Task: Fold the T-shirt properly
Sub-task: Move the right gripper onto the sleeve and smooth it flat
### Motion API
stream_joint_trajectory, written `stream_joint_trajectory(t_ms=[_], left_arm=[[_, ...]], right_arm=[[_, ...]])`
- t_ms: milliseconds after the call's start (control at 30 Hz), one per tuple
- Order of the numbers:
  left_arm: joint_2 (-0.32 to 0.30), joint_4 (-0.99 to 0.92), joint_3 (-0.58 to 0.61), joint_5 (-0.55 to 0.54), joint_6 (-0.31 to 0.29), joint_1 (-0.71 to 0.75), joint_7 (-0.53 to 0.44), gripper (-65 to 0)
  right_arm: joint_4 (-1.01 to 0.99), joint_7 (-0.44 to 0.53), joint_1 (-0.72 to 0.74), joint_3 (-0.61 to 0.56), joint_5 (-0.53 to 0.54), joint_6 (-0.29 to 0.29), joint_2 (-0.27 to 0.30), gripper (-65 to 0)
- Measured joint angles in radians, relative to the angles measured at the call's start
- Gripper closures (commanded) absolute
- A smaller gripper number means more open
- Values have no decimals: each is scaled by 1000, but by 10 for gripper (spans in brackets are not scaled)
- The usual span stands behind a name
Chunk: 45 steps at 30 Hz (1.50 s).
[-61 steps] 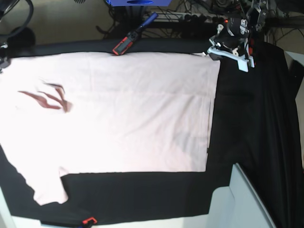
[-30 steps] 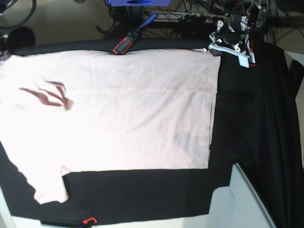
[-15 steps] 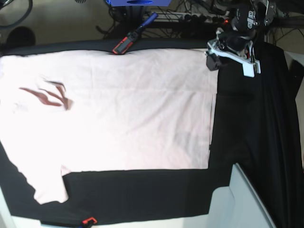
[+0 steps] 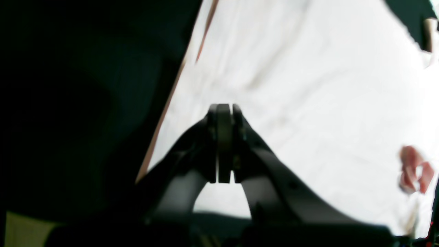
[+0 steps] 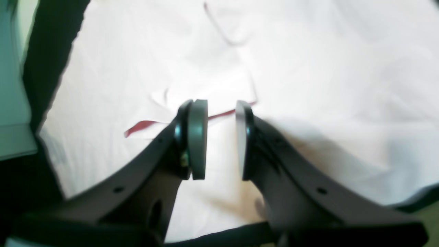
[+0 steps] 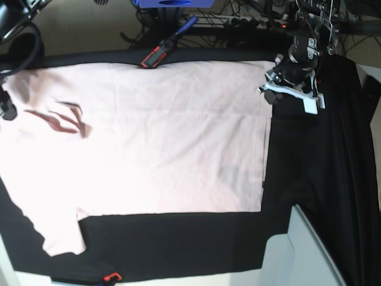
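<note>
Bright overhead light, T-shirt (image 6: pixel 149 137) blown out to near white in all views, both wrist views soft and blurred, black cloth (image 6: pixel 315 173) crushed dark, tool (image 5: pixel 221 137) shadow on fabric

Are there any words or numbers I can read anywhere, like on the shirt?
None can be read.
T-shirt: only dark red strokes near its left end, showing no readable letters.
Red and black tool at the table's back edge: any label is too small to read.
</note>
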Motion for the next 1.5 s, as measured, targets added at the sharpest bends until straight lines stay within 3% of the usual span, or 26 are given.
stream_joint_trajectory(t_ms=[133,400,800,1100,1367,1500], left_arm=[[5,-15,0,0,0,0,2,0],[5,-19,-3,1,2,-9,-4,0],[5,-19,2,0,0,-20,-1,0],[5,-19,1,0,0,-18,-2,0],[6,-19,2,0,0,-18,-1,0],[5,-19,2,0,0,-18,-1,0]], right_arm=[[-118,-16,27,0,-9,-3,-14,-145],[-143,-10,39,-1,-8,-2,-53,-145],[-145,-2,69,-1,-10,-2,-44,-147],[-308,75,94,-6,-13,-7,-13,-147],[-319,77,115,-6,-14,-2,4,-133],[-319,77,127,-6,-13,1,5,0]])
